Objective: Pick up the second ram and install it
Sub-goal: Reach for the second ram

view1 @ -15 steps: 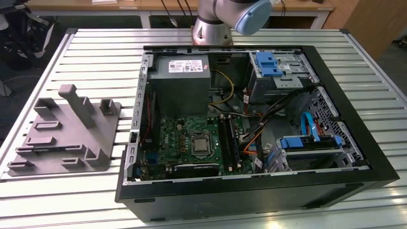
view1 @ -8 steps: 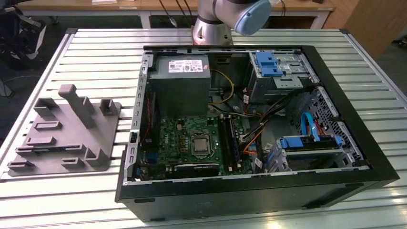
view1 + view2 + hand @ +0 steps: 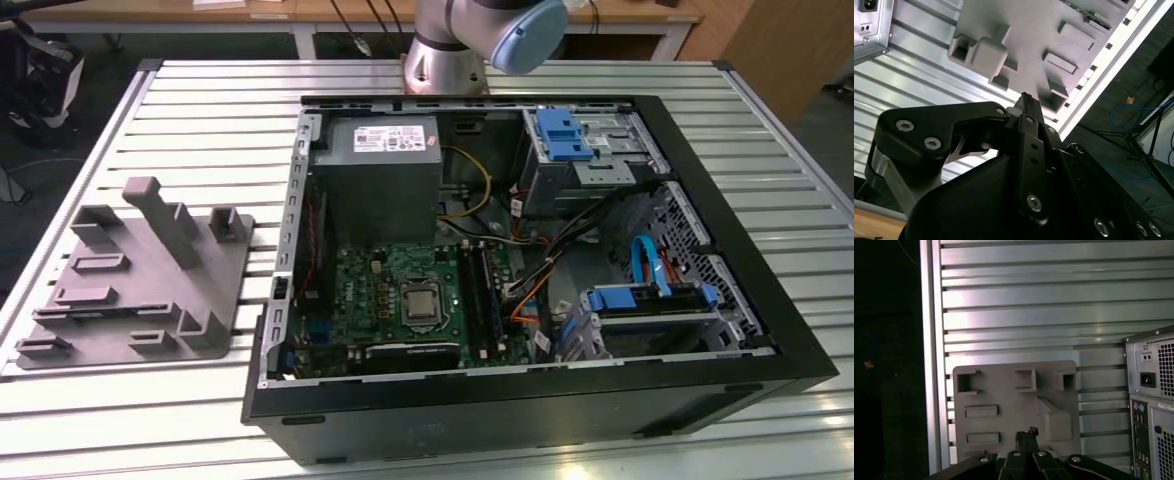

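Observation:
My gripper (image 3: 1026, 98) hangs high above the grey moulded fixture tray (image 3: 1029, 30), its two black fingers pressed together with nothing between them. In the first wrist view the gripper (image 3: 1025, 434) points down over the tray (image 3: 1014, 400), on the side with the tall blocks. A thin dark strip (image 3: 1088, 13) runs along a groove near the tray's front end in the exterior view; I cannot tell whether it is the second ram. In the exterior view the tray (image 3: 134, 270) lies at the left, beside the open computer case (image 3: 534, 400). The green motherboard (image 3: 400, 290) with its long black slots (image 3: 483, 290) lies inside the case.
The slatted metal table (image 3: 200, 110) carries both tray and case. The arm's base (image 3: 447, 50) stands behind the case. Inside the case are a power supply (image 3: 380, 160), blue drive brackets (image 3: 561, 130) and loose cables (image 3: 534, 270). The table's edge (image 3: 929, 365) runs close to the tray.

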